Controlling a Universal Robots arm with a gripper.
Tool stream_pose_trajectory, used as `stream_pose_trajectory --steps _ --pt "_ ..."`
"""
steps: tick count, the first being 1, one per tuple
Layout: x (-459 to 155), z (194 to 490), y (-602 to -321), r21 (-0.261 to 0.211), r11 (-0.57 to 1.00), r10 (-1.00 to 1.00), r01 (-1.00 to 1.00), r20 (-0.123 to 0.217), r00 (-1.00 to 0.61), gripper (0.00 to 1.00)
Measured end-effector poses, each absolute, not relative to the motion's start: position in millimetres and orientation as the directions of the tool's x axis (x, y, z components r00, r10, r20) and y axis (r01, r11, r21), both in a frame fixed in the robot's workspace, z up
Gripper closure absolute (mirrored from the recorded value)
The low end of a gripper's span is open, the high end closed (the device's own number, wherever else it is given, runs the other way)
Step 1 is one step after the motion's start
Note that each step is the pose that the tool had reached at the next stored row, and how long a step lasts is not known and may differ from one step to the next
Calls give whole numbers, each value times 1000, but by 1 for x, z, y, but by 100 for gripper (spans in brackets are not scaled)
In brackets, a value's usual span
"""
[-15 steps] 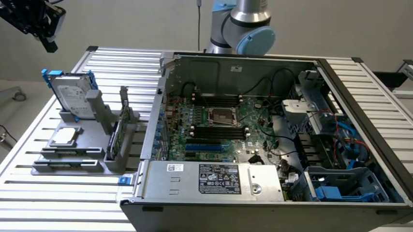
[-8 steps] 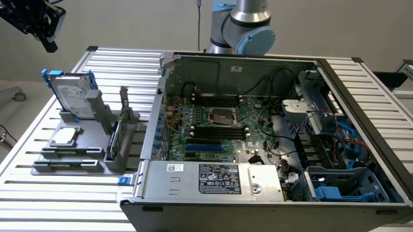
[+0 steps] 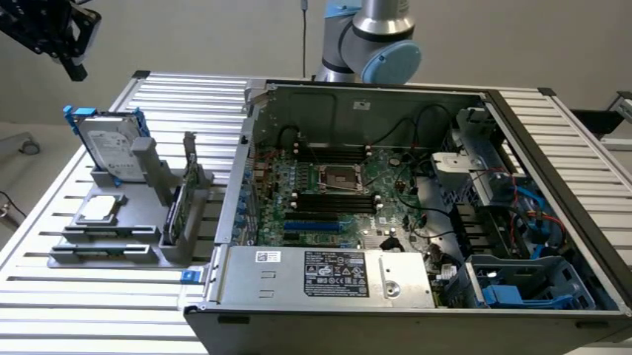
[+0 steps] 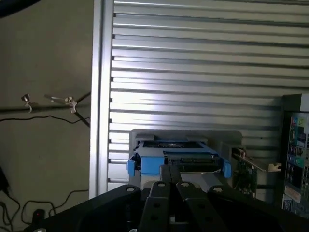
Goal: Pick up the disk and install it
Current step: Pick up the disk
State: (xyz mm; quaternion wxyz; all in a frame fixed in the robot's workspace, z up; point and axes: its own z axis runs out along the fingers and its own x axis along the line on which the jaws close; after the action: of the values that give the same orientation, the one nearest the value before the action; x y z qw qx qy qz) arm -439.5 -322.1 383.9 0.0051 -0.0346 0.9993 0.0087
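The disk (image 3: 106,144) stands upright in a grey holder (image 3: 109,244) on the exterior view's left; it is a silver-grey drive with a pale label and blue side rails. My gripper (image 3: 71,65) hangs high above it, near the table's far corner, well apart from it. In the wrist view the black fingers (image 4: 164,181) are pressed together with nothing between them, so my gripper (image 4: 170,170) is shut and empty. The disk (image 4: 186,157) shows past the fingertips, seen from its blue-railed upper edge.
An open computer case (image 3: 553,148) lies on the slatted aluminium table (image 3: 99,310), with the motherboard (image 3: 336,185) exposed and a blue drive carrier (image 3: 513,294) in its near corner. The holder also carries a small square silver chip (image 3: 103,209) and an upright card (image 3: 183,203).
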Motion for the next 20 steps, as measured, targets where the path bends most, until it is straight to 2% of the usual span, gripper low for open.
stream_pose_trajectory --steps 20 --pt "-439 379 -322 17 907 -420 -420 -11 -908 89"
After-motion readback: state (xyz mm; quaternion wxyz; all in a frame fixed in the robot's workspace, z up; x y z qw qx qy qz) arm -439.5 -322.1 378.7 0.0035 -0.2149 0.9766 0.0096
